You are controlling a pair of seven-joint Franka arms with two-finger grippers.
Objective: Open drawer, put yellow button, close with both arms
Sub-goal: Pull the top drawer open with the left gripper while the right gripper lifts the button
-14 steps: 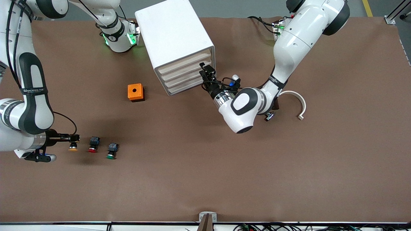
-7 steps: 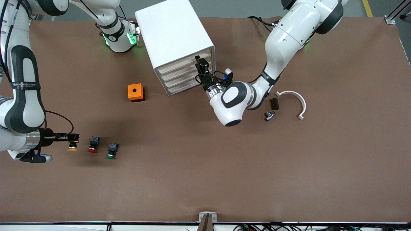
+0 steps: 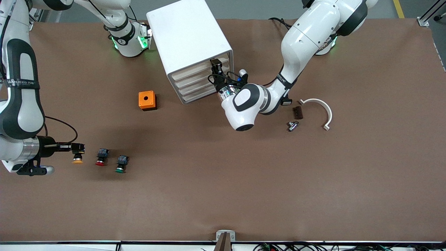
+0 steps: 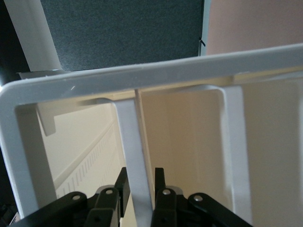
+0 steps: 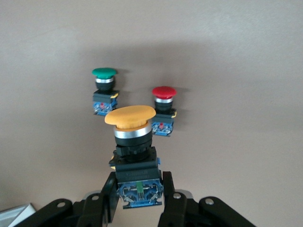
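The white cabinet (image 3: 184,31) stands near the robots' side of the table, and its top drawer (image 3: 200,69) sits flush with the three below. My left gripper (image 3: 215,66) is at that drawer's front. In the left wrist view the black fingers (image 4: 163,189) are closing around the drawer's thin white front lip (image 4: 132,142). My right gripper (image 3: 78,149) is at the right arm's end of the table, shut on the black-and-blue body of the yellow button (image 3: 77,159). The right wrist view shows its cap (image 5: 130,116) pointing away from the fingers (image 5: 166,198).
A red button (image 3: 101,157) and a green button (image 3: 121,164) lie beside the held one and also show in the right wrist view (image 5: 164,92) (image 5: 104,72). An orange box (image 3: 147,100) lies near the cabinet. A white curved piece (image 3: 328,108), a dark block (image 3: 297,112) and a metal part (image 3: 292,125) lie toward the left arm's end.
My left gripper has moved along the cabinet's front to the top drawer's lip. My right gripper has drawn back slightly with the yellow button in it.
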